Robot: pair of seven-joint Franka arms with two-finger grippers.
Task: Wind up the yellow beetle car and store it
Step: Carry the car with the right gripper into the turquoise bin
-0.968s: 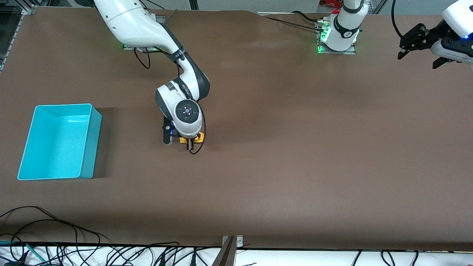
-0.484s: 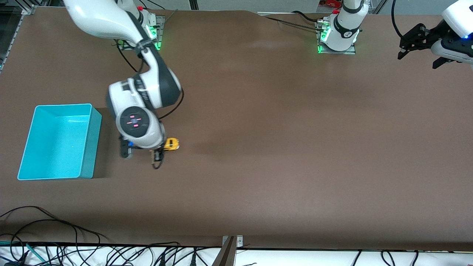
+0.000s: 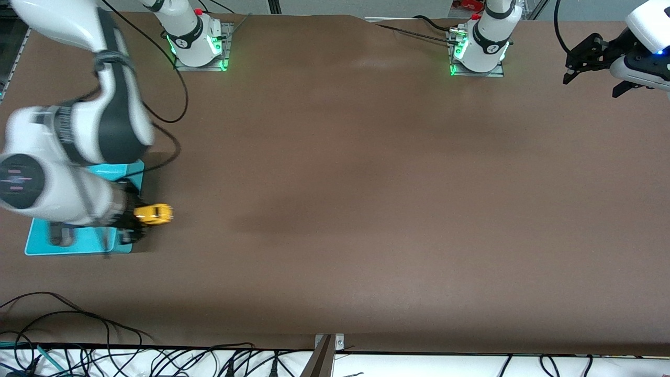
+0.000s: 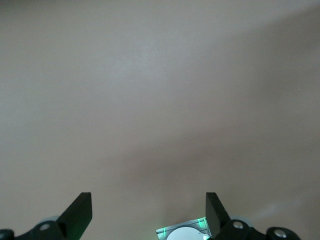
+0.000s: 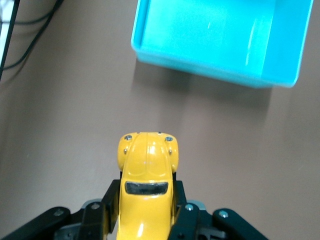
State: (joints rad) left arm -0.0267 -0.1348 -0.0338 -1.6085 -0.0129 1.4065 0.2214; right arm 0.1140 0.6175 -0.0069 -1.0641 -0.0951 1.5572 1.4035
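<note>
The brown counter [image 3: 366, 209] fills the front view, and both arm bases stand along its upper edge. The right arm reaches down over the right arm's end of the counter, and its large white wrist covers much of the turquoise bin [image 3: 78, 242] in the front view. In the right wrist view the bin [image 5: 220, 35] is seen only in part, with nothing visible inside it.

The right gripper [image 3: 131, 219] hangs above the edge of the bin that faces the middle of the counter. It is closed on the yellow beetle car [image 3: 153, 213]. In the right wrist view the two dark fingers [image 5: 107, 200] press on both sides of the car [image 5: 146, 187], and the rounded yellow nose sticks out past them. The car is up in the air, over the bare counter just beside the bin, and its nose points toward the bin in the right wrist view.

The left arm waits at the left arm's end of the counter. The left gripper [image 3: 589, 60] is raised there, and its fingers [image 4: 80, 212] stand wide apart with nothing between them.
</note>
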